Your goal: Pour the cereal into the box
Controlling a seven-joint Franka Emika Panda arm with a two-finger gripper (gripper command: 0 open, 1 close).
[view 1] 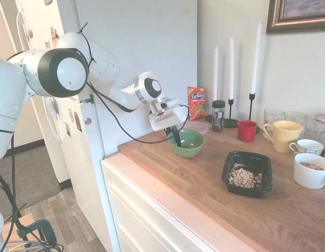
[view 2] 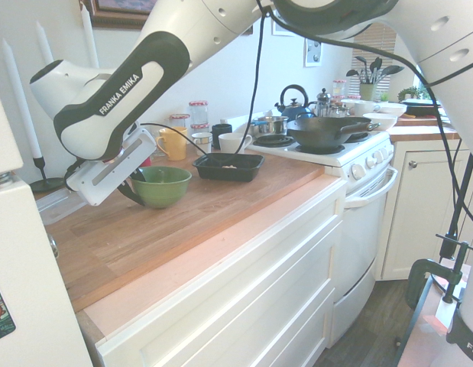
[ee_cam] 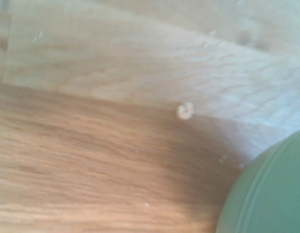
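Already, the heap of small round beige cereal pieces [view 1: 244, 178] lies in the shallow square black plastic tray [view 1: 266, 182], well apart from the round green bowl [view 1: 189, 147], whose rim the gripper [view 1: 176, 138] clamps with jaws closed.

Bright daylight, exterior views washed-out, hazy; wrist view soft, out of focus.

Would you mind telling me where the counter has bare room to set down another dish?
Bare wood runs along the counter's front edge, in front of the green bowl and black tray. It is crowded along the wall: candlesticks, red cup, yellow mug, glasses.
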